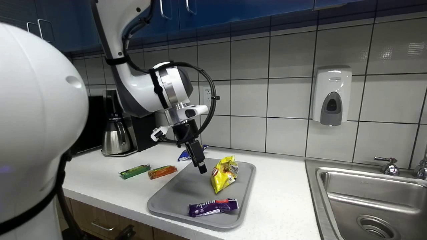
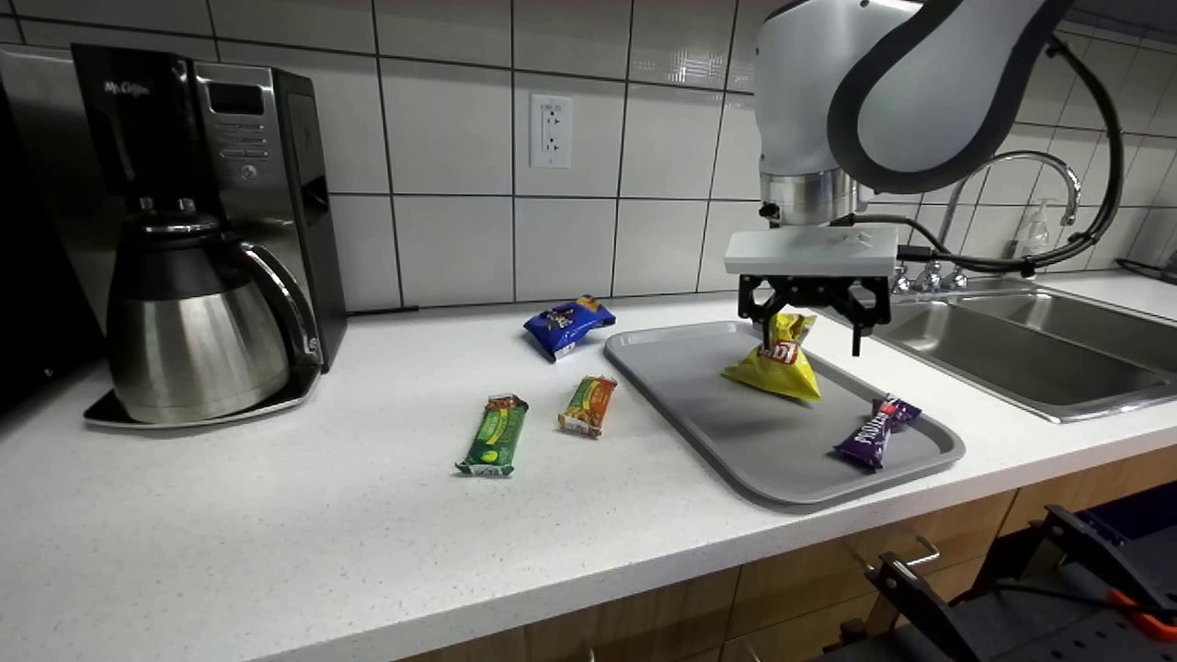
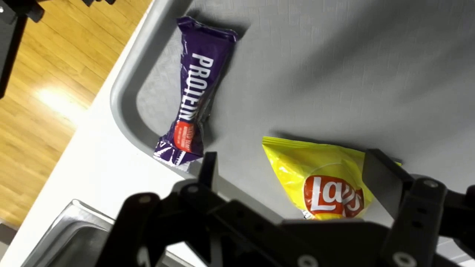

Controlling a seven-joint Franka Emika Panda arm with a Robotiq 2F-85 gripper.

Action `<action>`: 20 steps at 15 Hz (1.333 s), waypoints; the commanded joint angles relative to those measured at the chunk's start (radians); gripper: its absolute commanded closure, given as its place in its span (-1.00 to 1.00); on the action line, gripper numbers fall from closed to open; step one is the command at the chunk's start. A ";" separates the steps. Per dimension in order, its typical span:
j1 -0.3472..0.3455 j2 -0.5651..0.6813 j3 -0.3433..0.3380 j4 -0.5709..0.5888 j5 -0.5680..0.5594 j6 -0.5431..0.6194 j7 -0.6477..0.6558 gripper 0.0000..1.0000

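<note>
My pincer (image 2: pixel 811 348) empty, 2 fingers (image 3: pixel 384 180) spread over tray (image 1: pixel 180 196). Yellow chip bag (image 3: pixel 321 170) near: I'd centre, squeeze lightly.

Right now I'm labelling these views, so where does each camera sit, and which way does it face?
An exterior view: near the sink, facing the tiled wall, angled toward the coffee maker; arm and gripper show.
An exterior view: nearer the coffee maker, angled toward the sink along the counter; arm's end and gripper show.
Wrist view: on the wrist, looking down at the tray; gripper shows.
Both exterior views share the tray, yellow bag and purple bar.
</note>
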 commanded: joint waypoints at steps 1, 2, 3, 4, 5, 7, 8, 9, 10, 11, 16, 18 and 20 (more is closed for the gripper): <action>-0.026 -0.047 0.023 -0.035 -0.008 -0.049 0.054 -1.00; -0.029 -0.046 0.021 -0.037 -0.009 -0.056 0.063 -1.00; -0.033 -0.046 0.018 -0.042 -0.012 -0.062 0.074 -1.00; -0.038 -0.047 0.015 -0.045 -0.016 -0.068 0.082 -1.00; -0.044 -0.047 0.013 -0.048 -0.019 -0.074 0.087 -1.00; -0.058 -0.047 0.008 -0.052 -0.021 -0.082 0.092 -1.00; -0.066 -0.046 0.005 -0.054 -0.025 -0.081 0.095 -1.00; -0.074 -0.044 0.003 -0.055 -0.027 -0.080 0.095 -1.00; -0.080 -0.041 0.002 -0.055 -0.025 -0.080 0.090 -1.00; -0.086 -0.038 0.000 -0.056 -0.031 -0.071 0.093 -1.00; -0.110 -0.022 -0.013 -0.062 -0.018 -0.029 0.085 -1.00; -0.122 -0.012 -0.019 -0.068 -0.010 -0.006 0.081 -1.00; -0.132 0.003 -0.029 -0.070 -0.010 0.019 0.082 -1.00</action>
